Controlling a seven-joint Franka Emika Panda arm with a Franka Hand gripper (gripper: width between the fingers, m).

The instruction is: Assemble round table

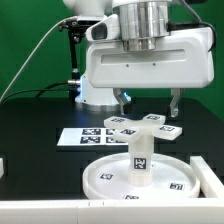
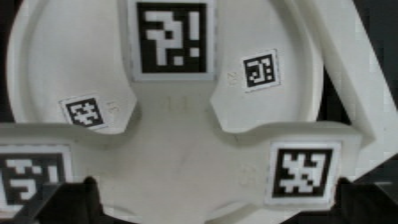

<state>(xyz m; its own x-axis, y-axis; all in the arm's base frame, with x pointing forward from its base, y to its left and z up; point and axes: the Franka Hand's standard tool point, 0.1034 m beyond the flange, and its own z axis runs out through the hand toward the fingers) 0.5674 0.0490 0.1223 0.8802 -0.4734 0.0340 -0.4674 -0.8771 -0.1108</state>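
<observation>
The large rimmed round disc (image 1: 100, 180) lies flat at the front of the black table. The short thick cylinder leg (image 1: 139, 160) stands upright at its middle. The small cross-shaped foot (image 1: 146, 125) sits on top of the leg, tags facing up. My gripper (image 1: 149, 102) hangs right over the foot with its fingers (image 1: 176, 102) spread wide to either side. In the wrist view the foot (image 2: 187, 130) fills the picture, and my gripper (image 2: 217, 200) is open, its dark fingertips (image 2: 71, 200) well apart and holding nothing.
The marker board (image 1: 80, 137) lies on the table on the exterior view's left of the foot. A white raised border (image 1: 40, 212) runs along the front edge and another piece (image 1: 210, 178) stands at the right. The robot's base (image 1: 90, 95) is behind.
</observation>
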